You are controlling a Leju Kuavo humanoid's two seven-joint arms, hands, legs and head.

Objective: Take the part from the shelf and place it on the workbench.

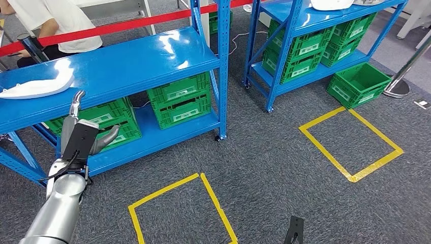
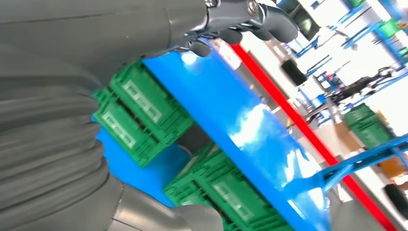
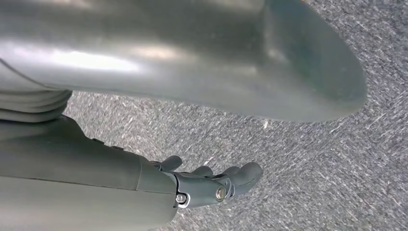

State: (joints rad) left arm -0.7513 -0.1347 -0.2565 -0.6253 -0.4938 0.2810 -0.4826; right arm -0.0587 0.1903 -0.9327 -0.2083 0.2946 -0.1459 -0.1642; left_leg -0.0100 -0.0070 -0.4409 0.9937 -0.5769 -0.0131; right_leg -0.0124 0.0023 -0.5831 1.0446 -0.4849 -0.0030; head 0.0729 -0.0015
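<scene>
The white curved part [image 1: 35,86] lies on the top board of the blue shelf [image 1: 132,61], at its left end. My left hand [image 1: 86,129] is raised in front of that shelf, below and to the right of the part and apart from it, fingers spread with nothing in them. In the left wrist view the fingers [image 2: 250,19] and thumb [image 2: 159,216] stand wide apart, with the blue shelf board [image 2: 231,110] between them. My right hand [image 3: 211,185] hangs over grey carpet, its fingers loosely extended and holding nothing.
Green crates [image 1: 180,99] fill the lower shelf. A second blue shelf [image 1: 305,20] with more crates stands at the right, one crate [image 1: 358,84] on the floor. Red barrier tape [image 1: 127,24] and a seated person [image 1: 56,20] are behind. Yellow tape squares [image 1: 350,142] mark the carpet.
</scene>
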